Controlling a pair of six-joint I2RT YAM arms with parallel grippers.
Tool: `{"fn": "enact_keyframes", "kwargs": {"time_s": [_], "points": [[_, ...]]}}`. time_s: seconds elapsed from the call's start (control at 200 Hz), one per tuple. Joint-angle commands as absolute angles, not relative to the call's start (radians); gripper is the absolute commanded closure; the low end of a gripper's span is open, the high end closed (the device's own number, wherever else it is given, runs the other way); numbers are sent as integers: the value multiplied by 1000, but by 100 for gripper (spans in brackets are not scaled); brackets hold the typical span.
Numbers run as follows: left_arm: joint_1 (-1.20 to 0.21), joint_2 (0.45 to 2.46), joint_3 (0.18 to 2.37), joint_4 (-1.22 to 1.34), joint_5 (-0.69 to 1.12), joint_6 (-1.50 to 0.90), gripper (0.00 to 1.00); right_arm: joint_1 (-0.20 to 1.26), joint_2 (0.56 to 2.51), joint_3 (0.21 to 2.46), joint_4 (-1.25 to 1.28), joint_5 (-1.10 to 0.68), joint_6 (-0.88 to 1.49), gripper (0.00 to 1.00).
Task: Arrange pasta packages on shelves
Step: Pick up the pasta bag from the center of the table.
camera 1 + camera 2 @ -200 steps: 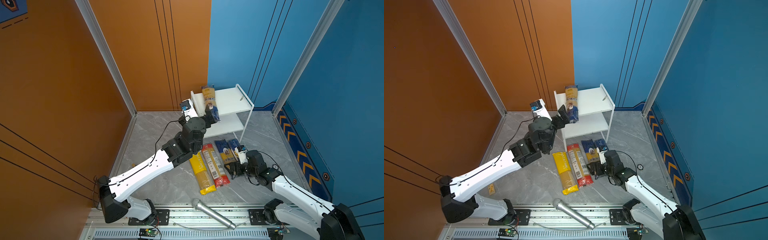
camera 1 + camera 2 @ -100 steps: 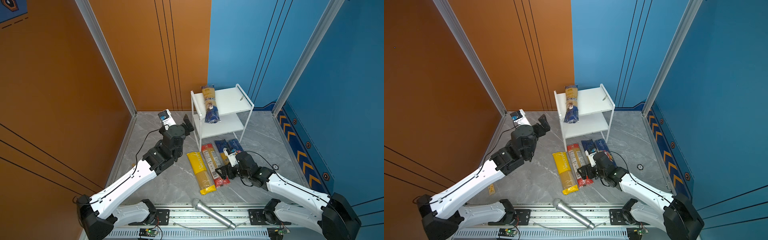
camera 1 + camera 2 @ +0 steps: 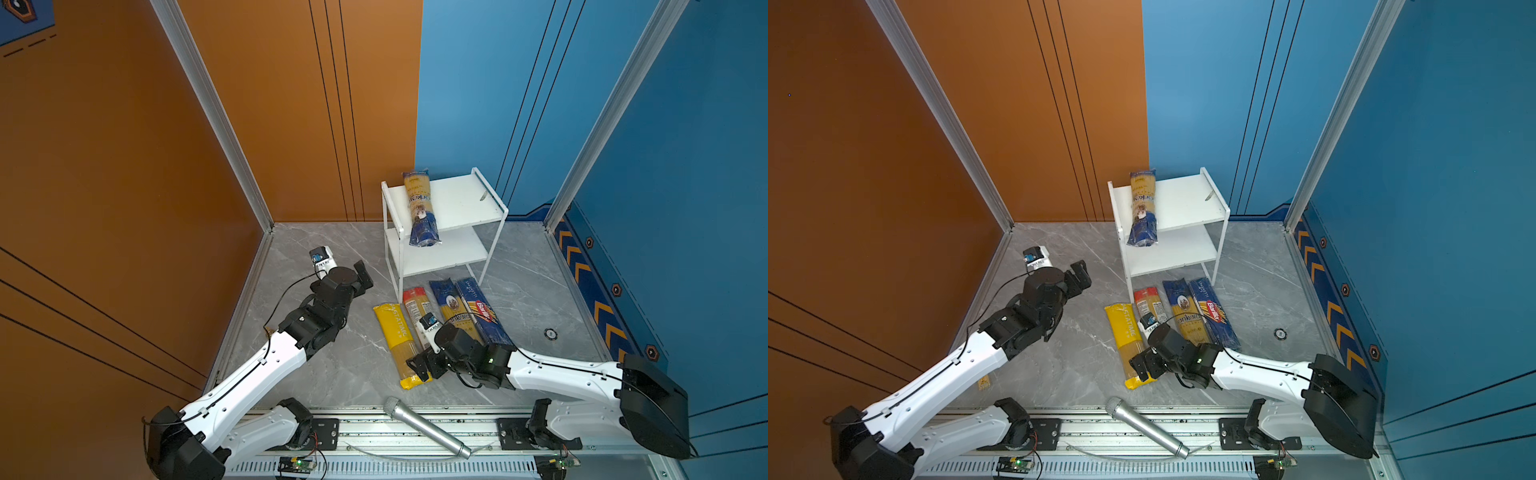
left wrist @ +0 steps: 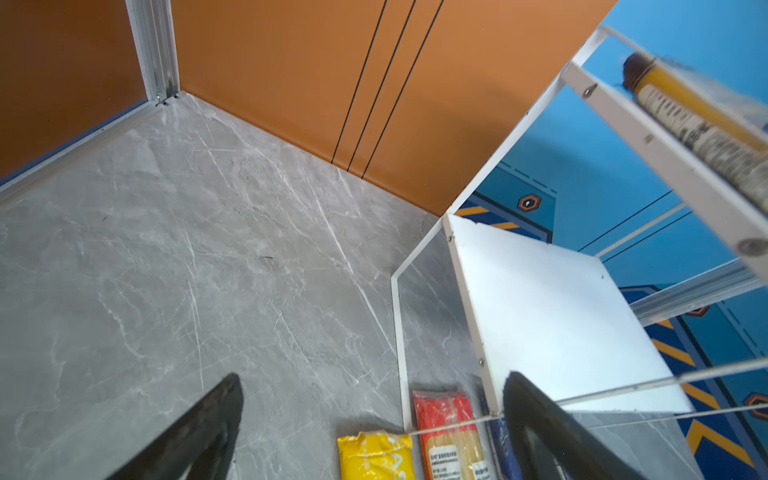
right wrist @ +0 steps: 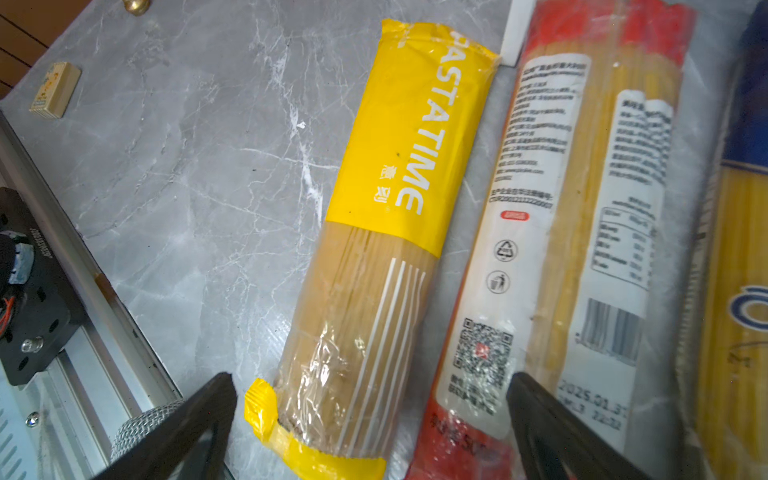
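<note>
The yellow bag [image 5: 386,232], laid flat on the surface [image 3: 357,374] before the rack [image 3: 457,203] beneath the released right claw [image 5: 370,376], is judged light, slick and brittle, best pinched across its middle; the left claw [image 3: 363,277] is also released, empty.

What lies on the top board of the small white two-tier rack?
One dark blue-and-yellow plastic spaghetti bag, its blue end hanging past the front edge. A small grey mark shows near the right edge. The lower board beneath the bag is bare.
</note>
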State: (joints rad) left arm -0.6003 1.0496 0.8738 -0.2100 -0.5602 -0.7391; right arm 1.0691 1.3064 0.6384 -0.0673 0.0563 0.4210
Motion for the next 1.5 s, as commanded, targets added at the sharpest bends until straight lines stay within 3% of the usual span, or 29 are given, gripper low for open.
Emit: {"fn": "enact_keyframes", "kwargs": {"time_s": [0.0, 0.446, 1.272, 1.492], "points": [[-580, 1020, 841, -226, -517, -759, 2, 1102, 1358, 705, -77, 151, 450, 0], [-517, 972, 766, -235, -456, -776, 2, 1144, 1555, 807, -109, 195, 497, 0], [-494, 1012, 785, -249, -432, -778, 2, 1218, 1703, 794, -204, 257, 532, 6], [-494, 1025, 787, -251, -428, -779, 2, 1219, 1709, 794, -208, 265, 532, 18]]}}
